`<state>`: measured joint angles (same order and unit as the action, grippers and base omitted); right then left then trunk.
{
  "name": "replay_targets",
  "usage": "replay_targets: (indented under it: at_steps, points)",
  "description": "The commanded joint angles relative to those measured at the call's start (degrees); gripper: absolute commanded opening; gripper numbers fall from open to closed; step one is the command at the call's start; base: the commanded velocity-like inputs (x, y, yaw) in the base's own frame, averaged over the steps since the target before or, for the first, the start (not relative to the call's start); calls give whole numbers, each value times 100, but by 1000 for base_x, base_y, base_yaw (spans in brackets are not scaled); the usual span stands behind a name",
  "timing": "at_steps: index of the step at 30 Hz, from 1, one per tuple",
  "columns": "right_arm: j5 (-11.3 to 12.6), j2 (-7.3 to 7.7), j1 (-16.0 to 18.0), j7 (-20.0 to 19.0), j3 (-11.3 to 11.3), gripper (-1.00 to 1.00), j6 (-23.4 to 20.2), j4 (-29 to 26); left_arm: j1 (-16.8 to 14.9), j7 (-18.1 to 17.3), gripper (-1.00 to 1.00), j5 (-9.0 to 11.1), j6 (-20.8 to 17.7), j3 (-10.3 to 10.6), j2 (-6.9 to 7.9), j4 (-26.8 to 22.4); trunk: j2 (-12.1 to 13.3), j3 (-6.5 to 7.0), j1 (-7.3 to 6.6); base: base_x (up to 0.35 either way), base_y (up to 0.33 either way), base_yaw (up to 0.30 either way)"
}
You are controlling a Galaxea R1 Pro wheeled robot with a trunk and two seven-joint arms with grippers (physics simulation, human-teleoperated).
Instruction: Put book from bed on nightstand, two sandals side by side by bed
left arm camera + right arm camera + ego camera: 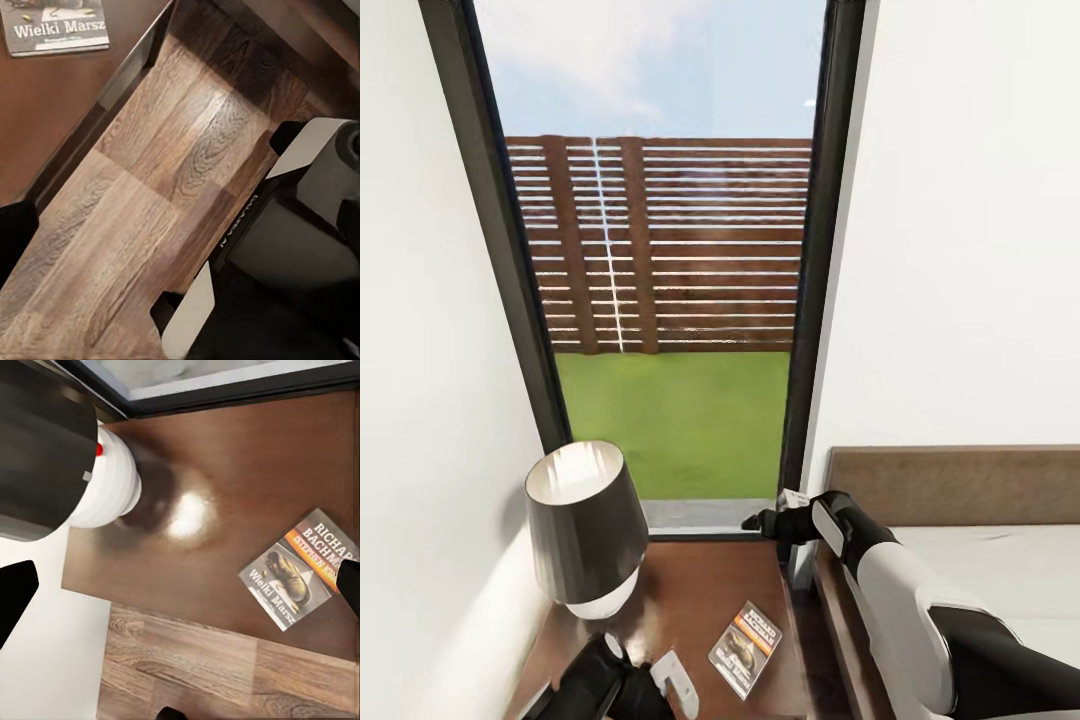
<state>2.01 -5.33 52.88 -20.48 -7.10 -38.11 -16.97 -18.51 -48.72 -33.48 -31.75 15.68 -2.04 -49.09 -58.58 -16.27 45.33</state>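
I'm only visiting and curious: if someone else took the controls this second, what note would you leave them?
Left gripper: over the floor beside the nightstand, apparently open, holding nothing.
Right gripper: over the nightstand's far edge beside the bed; open, empty.
Book: flat on the nightstand, near the lamp.
Done: book is off the bed and on the nightstand.
Left: find the two sandals and set them side by side next to the bed.

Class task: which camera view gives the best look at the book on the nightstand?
The right wrist view: the book lies flat on the nightstand, nearly whole, cover lettering readable. The head view shows it small; the left wrist view catches only a corner.
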Motion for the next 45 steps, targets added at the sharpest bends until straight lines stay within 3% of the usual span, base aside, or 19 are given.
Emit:
replay_targets:
  at_steps: [1,11,29,45]
  points:
    - [19,-3,3,47,-18,100,-39,-8,-3,45,100,-35,6,-1,-3,137,36,11,-22,0,0,0]
    - [27,-3,3,386,9,100,-39,-8,-3,693,100,-13,271,-2,-13,1279,437,190,-242,0,0,0]
    - [28,24,-12,445,-16,100,-29,-8,-3,1394,100,8,388,-9,-9,2108,1159,514,-637,0,0,0]
    - [21,34,-15,451,7,100,316,-8,-3,2347,100,20,431,-44,-4,2759,1801,801,-988,0,0,0]
